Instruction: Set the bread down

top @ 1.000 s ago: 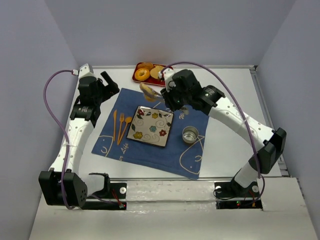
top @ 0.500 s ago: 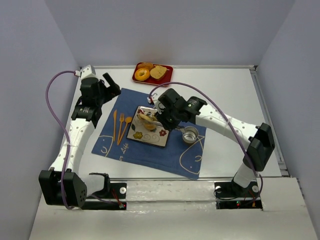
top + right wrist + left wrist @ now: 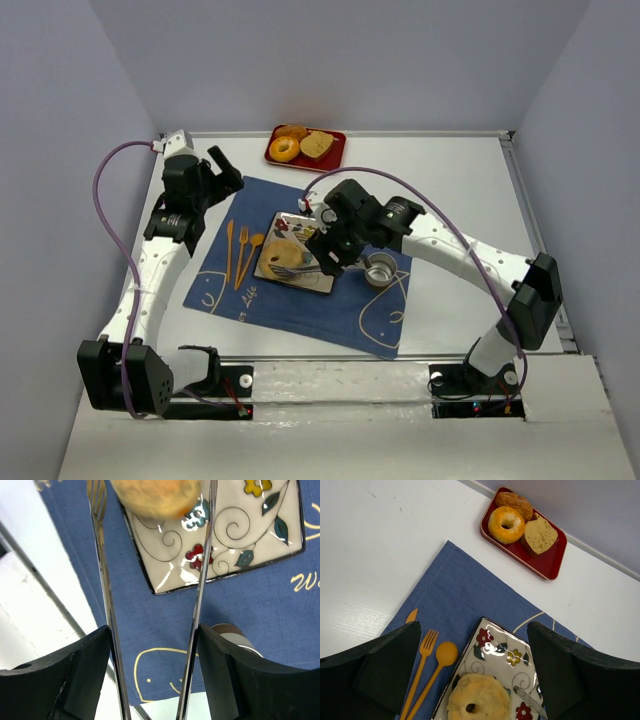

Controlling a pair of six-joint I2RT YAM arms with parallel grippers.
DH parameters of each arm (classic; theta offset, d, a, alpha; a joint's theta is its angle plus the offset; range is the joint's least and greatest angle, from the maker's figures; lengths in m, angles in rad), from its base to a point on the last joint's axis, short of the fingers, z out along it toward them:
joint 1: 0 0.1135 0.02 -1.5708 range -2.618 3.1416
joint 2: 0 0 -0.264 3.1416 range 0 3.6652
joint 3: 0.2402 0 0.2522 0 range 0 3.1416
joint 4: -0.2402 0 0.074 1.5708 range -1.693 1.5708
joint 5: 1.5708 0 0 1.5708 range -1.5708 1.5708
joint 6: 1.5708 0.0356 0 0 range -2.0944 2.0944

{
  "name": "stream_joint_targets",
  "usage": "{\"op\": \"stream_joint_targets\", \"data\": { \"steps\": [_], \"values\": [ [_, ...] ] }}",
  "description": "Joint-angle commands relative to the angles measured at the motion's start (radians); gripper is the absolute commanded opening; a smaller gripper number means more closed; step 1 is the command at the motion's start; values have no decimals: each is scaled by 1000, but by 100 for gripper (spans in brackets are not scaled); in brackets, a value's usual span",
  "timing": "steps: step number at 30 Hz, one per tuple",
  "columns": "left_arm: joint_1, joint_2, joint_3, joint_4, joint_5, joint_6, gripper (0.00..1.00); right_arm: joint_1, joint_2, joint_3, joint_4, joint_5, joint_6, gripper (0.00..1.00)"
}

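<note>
The bread [image 3: 284, 252], a round pale tan roll with a small centre hole, lies on the near-left part of the flowered square plate [image 3: 291, 224]. It also shows in the left wrist view [image 3: 479, 700] and at the top edge of the right wrist view [image 3: 155, 497]. My right gripper [image 3: 322, 260] hangs over the plate, open, with a pair of metal tongs [image 3: 102, 580] between its fingers. The tong arms stand spread, one on each side of the bread. My left gripper [image 3: 222, 165] is open and holds nothing, above the far-left corner of the placemat.
A red tray [image 3: 333, 152] at the back holds an orange donut [image 3: 284, 148] and a squarish bread piece [image 3: 316, 145]. Orange plastic cutlery [image 3: 240, 250] lies left of the plate on the blue placemat [image 3: 300, 310]. A metal cup [image 3: 380, 269] stands right of the plate.
My right arm carried the bread in the tongs from near the red tray to the plate and lowered it. The tongs have spread and the bread now rests on the plate.
</note>
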Motion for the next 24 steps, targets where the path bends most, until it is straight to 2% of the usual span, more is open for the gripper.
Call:
{"op": "stream_joint_targets", "data": {
  "steps": [1,6,10,11,14,15,17,20,24],
  "values": [
    [-7,-38,-9,20,-7,13,99,7,-79,4,64,-103,-12,73],
    [-8,-50,-13,19,-13,16,99,7,-123,5,67,-116,-10,73],
    [-10,-56,-12,11,-23,19,99,7,-156,28,82,-12,50,68],
    [-10,-59,-10,6,-33,21,99,-8,-165,33,89,57,68,67],
    [-8,-70,-12,2,-47,19,99,-157,-185,32,110,99,171,59],
    [-8,-73,-13,3,-58,18,99,-291,-203,7,137,96,241,53],
    [-10,-74,-19,6,-72,15,99,-405,-226,-43,205,133,274,53],
    [-10,-68,-21,19,-72,13,99,-551,-263,-139,294,283,280,53],
    [-8,-42,-12,23,-78,13,99,-749,-230,-238,386,302,294,53]
  ]
}}
